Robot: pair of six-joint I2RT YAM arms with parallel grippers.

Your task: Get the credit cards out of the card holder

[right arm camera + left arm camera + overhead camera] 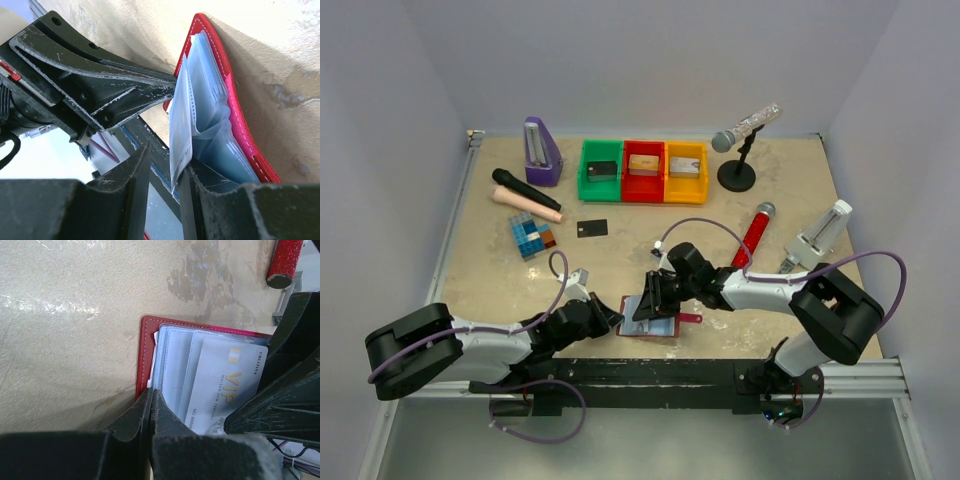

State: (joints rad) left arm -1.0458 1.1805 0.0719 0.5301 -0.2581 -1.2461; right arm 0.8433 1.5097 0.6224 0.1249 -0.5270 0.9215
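Note:
The dark-red card holder [665, 327] lies open near the table's front edge, its clear pockets fanned up. My left gripper [612, 318] is shut on its left edge; in the left wrist view the closed fingers [151, 392] pinch the red cover [145, 350]. A silvery-grey VIP card [225, 385] sits in a pocket. My right gripper [650, 300] is over the pockets, its jaws open, and that card's edge [180, 135] stands between the fingers [167, 157], against the right one. A black card [592, 228] lies on the table behind. The gold-orange card is hidden.
Green [600, 172], red [642, 172] and yellow [686, 172] bins with small blocks stand at the back. A purple metronome [542, 150], a black microphone [525, 190] and a coloured block [530, 237] are at left. A red microphone [755, 232], a mic stand [737, 175] and a white microphone [817, 238] are at right.

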